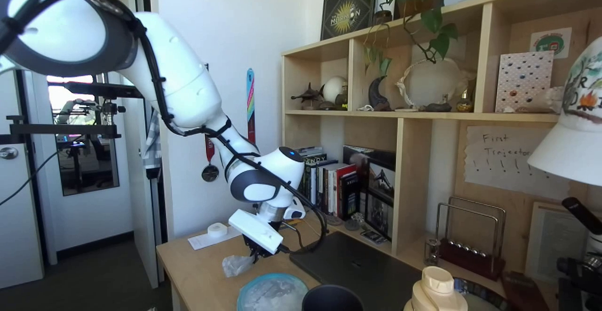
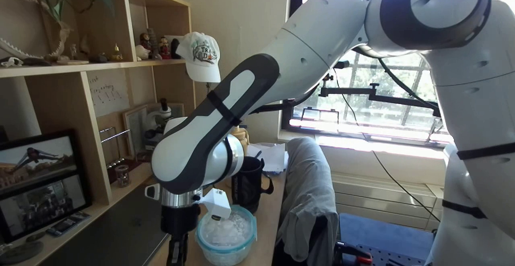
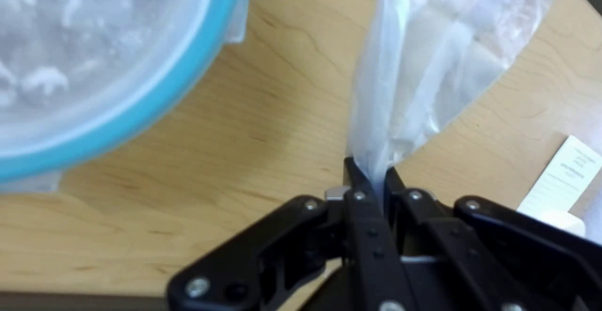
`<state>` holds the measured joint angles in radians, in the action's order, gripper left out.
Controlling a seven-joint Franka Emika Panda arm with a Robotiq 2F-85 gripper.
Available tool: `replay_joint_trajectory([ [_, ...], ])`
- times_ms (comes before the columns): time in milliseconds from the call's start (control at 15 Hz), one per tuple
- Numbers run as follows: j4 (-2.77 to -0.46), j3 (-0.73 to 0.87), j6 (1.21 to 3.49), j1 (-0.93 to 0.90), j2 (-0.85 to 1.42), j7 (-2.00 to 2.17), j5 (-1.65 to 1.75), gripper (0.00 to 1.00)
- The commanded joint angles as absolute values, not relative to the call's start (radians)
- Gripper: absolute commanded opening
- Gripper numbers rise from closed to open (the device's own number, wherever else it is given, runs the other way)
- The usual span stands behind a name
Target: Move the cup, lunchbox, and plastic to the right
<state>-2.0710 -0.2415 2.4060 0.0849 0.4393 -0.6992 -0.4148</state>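
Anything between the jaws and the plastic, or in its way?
Nothing visible between: the jaws pinch the plastic. In the wrist view the lunchbox stands to its left, apart; likely in the way only if the move goes there.

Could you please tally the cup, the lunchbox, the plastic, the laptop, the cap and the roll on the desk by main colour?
Dark: 2, the cup and the laptop
Blue-rimmed: 1, the lunchbox
Plain clear: 1, the plastic, held in the gripper
White: 2, the cap and the roll
Total: 6
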Motion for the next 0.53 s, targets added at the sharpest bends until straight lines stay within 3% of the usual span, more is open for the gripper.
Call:
replay_joint_trajectory([
  [0, -2.232, -0.218, 2.517, 0.064, 0.313, -0.586, -0.423, 0.06],
  [467, -2.330, -0.169, 2.556, 0.009, 0.217, -0.356, -0.265, 0.06],
])
